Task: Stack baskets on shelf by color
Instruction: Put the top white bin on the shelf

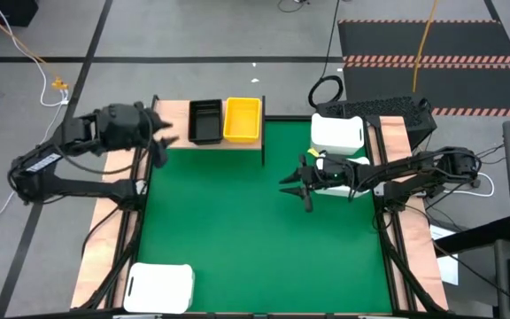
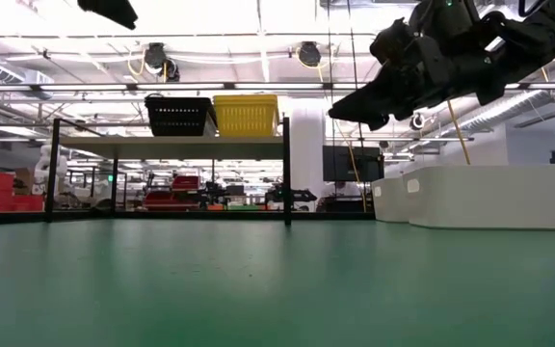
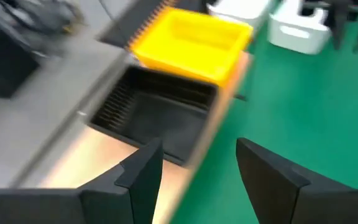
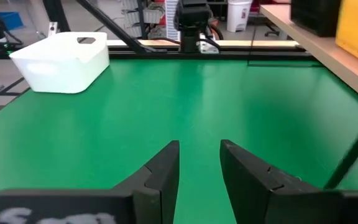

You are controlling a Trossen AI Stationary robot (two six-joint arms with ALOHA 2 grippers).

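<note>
Two baskets, black and yellow, sit side by side on the shelf, starting colour piles. Left tool hangs spread and empty beside them; right tool hovers part-spread, holding nothing.

Illumination is bright and even, supplied by overhead ceiling strips. The left wrist view is motion-blurred throughout. In the low view, the near green mat is out of focus.
</note>
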